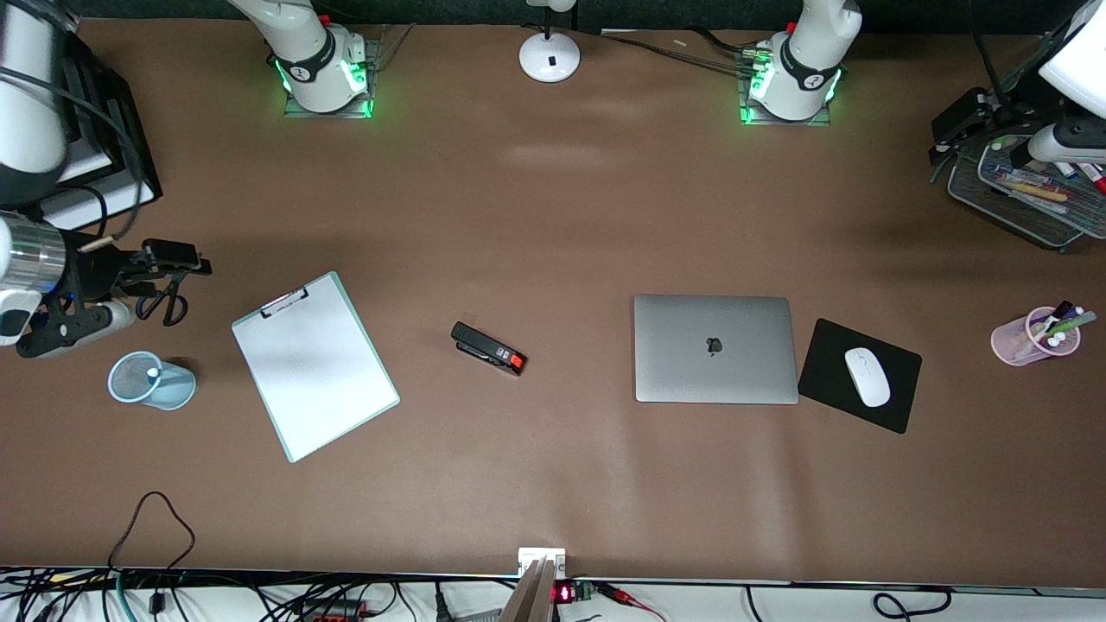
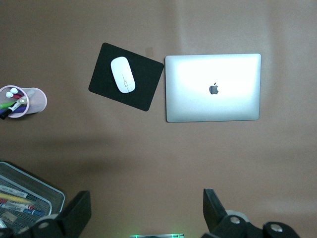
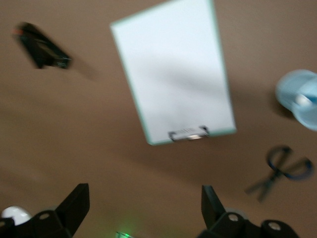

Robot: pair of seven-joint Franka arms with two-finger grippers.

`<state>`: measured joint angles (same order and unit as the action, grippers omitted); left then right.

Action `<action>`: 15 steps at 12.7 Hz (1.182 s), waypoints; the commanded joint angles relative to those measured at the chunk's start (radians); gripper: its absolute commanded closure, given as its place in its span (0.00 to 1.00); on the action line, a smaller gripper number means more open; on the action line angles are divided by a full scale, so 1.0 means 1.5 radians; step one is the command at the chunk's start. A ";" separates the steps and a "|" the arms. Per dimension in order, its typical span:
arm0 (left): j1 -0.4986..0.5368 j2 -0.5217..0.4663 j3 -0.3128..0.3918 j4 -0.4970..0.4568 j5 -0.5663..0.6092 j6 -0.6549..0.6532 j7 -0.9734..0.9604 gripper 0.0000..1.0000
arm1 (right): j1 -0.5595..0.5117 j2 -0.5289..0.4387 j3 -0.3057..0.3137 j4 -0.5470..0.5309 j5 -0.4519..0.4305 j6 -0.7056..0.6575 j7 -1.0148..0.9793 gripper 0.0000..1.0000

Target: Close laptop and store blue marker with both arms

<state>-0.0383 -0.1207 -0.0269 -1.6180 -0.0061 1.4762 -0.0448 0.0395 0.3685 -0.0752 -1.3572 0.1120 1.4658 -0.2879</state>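
The silver-grey laptop (image 1: pixel 715 348) lies shut on the brown table, lid up with the dark apple logo showing; it also shows in the left wrist view (image 2: pixel 213 88). The blue marker's body does not show. A small whitish end sits inside a pale-blue mesh cup (image 1: pixel 151 380) at the right arm's end, also in the right wrist view (image 3: pixel 299 99). My left gripper (image 1: pixel 950 142) hangs open and empty beside a mesh tray (image 1: pixel 1028 212); its jaws stand wide apart (image 2: pixel 147 213). My right gripper (image 1: pixel 173 259) hangs open and empty over the scissors (image 1: pixel 164 302), jaws wide (image 3: pixel 145 210).
A black mouse pad (image 1: pixel 829 363) with a white mouse (image 1: pixel 867 377) lies beside the laptop. A pink cup of mixed pens (image 1: pixel 1032 337) and the tray of markers (image 2: pixel 29 198) stand at the left arm's end. A clipboard (image 1: pixel 315 363) and black stapler (image 1: pixel 488 348) lie mid-table.
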 commanded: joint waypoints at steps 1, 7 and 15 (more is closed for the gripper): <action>0.004 -0.014 -0.004 -0.014 -0.001 0.006 0.017 0.00 | 0.036 -0.036 -0.005 -0.024 -0.080 -0.020 0.121 0.00; 0.004 -0.015 -0.004 -0.017 -0.001 0.006 0.017 0.00 | -0.031 -0.076 -0.001 -0.004 -0.117 0.029 0.141 0.00; 0.004 -0.015 -0.005 -0.019 -0.001 0.005 0.017 0.00 | -0.046 -0.170 -0.010 -0.133 -0.067 0.095 0.126 0.00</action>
<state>-0.0383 -0.1208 -0.0292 -1.6232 -0.0062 1.4761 -0.0447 -0.0165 0.2004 -0.0931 -1.4305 -0.0022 1.5620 -0.1190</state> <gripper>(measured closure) 0.000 0.000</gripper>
